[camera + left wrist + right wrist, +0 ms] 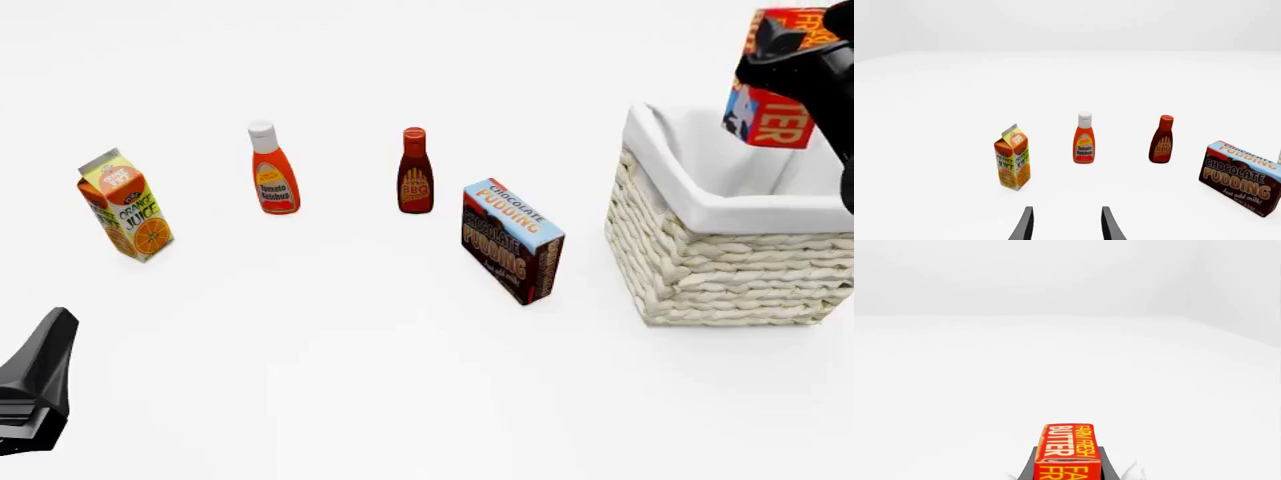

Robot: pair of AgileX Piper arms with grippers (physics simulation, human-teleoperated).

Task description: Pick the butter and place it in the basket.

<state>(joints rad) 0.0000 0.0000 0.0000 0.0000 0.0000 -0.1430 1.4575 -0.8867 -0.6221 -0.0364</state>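
Right gripper point(787, 60) has the butter point(774, 85) clamped between its fingers, lifted above the basket point(727, 250), which stands at about three o'clock on the worktop point(360, 360). The box hangs tilted over the cloth-lined rim. Left gripper point(1066, 225) hangs low at eight o'clock, fingers apart, nothing in them. Across the back: orange juice carton point(124, 205), ketchup bottle point(272, 170), BBQ sauce bottle point(415, 172), with the chocolate pudding box point(511, 240) just beside the basket.
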